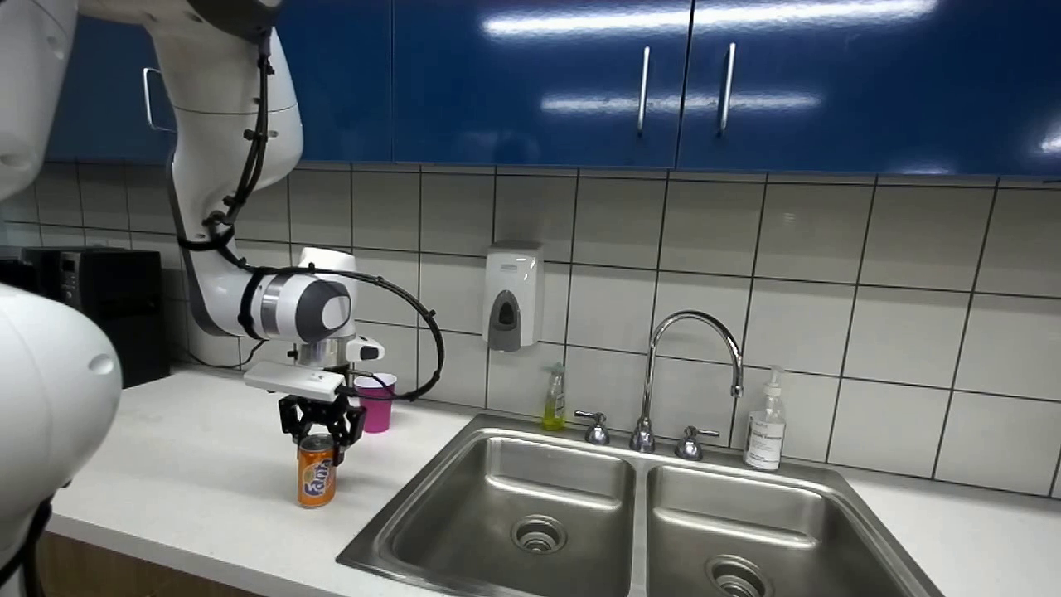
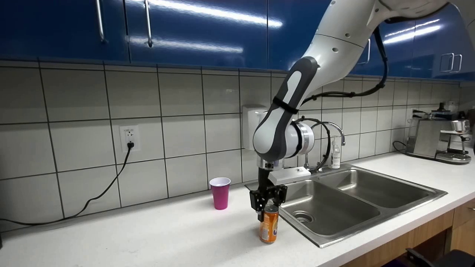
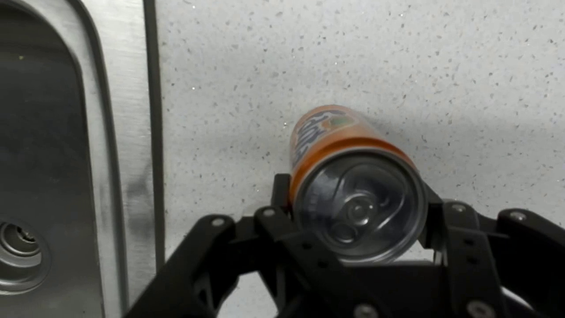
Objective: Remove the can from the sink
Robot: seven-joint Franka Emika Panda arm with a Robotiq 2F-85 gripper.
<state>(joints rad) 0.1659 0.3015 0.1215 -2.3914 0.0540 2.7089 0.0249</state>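
The orange can [image 1: 317,481] is upright outside the double-basin steel sink [image 1: 640,522], close beside its rim, with its base down at the white tabletop [image 1: 207,464] (whether the surface carries its full weight, I cannot tell). The black pincer [image 3: 358,198] reaches it from above and pinches it by the upper part: in the wrist view the fingers [image 3: 281,190] lie against both sides of the can, and the dark silvery lid [image 3: 375,185] with its pull tab faces the camera between them. In both exterior views a fingertip overlaps the can's edge just under the lid. The white robot arm [image 1: 215,133] bends down to this spot, dark cables [image 1: 262,108] strapped along it.

A pink cup [image 2: 220,196], white inside, stands upright on the tabletop near the tiled wall [image 2: 185,137], apart from the can. At the back edge of the sink a curved chrome faucet [image 1: 648,381] rises between two lever handles [image 1: 597,431]; beyond the handles, on either side, stand a spray bottle [image 1: 554,406] with yellow liquid and a pump bottle [image 1: 765,435] with a white label. Above them a soap dispenser [image 1: 512,303] is mounted on the tiled wall, below blue cabinets [image 1: 530,83]. In an exterior view a coffee machine [image 2: 426,137] stands further along the tabletop, past the sink.
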